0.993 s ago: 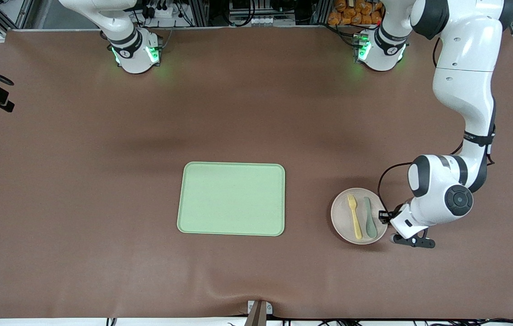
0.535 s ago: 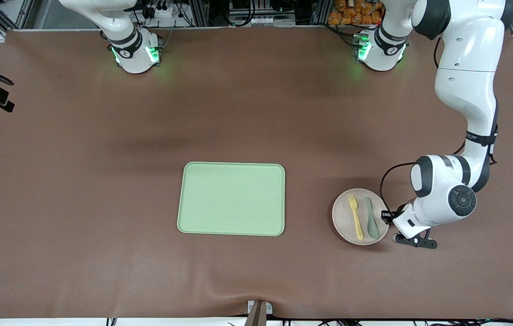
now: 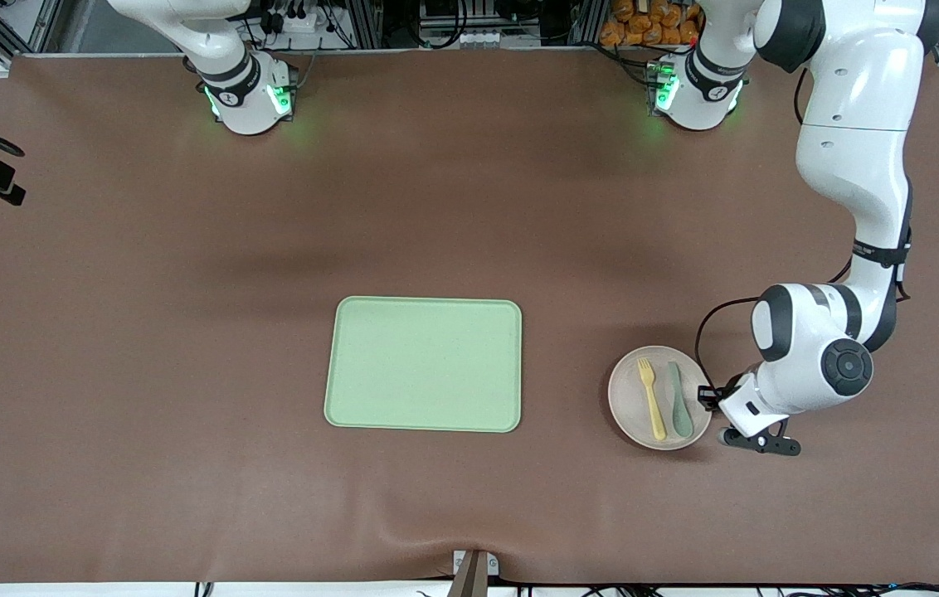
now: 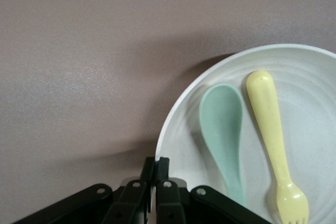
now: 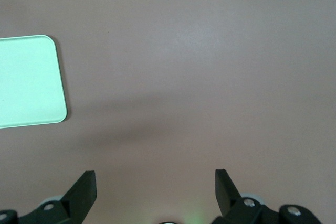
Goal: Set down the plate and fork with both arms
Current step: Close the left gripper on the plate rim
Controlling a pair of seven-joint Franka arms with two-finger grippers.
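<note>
a robotics lab here: two white arms (image 3: 851, 166) bolted to a brown-matted table (image 3: 146, 332), green status lights glowing at their bases (image 3: 250, 99), aluminium framing (image 3: 370, 21) and cable bundles (image 3: 304, 21) along the table's edge

Matt speckled plastic plate (image 3: 659, 398), smooth plastic fork (image 3: 650, 397) and spoon (image 3: 678, 399), matt brown table cover (image 3: 187, 249).

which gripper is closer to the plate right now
Left. The left gripper is shut on the rim of the plate, at the left arm's end of the table. The right gripper is open, waiting high over bare table near the light green tray.
</note>
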